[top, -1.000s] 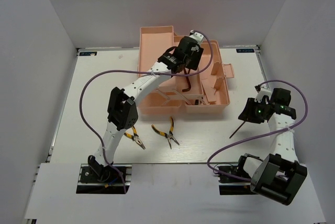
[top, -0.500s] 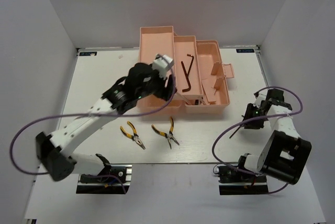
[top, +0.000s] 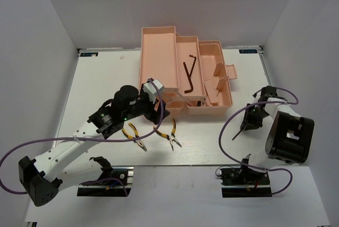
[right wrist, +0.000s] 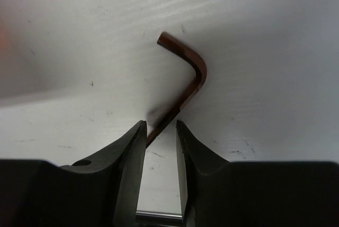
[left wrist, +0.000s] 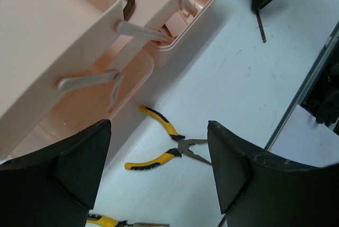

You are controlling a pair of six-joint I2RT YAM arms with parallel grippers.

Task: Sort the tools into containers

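Diagonally, hex key (right wrist: 183, 99), bend up-right.

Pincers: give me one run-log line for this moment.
left pincer open near pliers | right pincer open, straddling hex key | toolbox open

White table (top: 95, 89), open salmon-pink toolbox (top: 159, 46) standing at its far middle with trays folded out, one yellow-handled pliers (top: 135, 137) and a second yellow-handled pliers (top: 169, 136) side by side just in front of it, dark L-shaped hex key (top: 238, 132) lying apart at the right.
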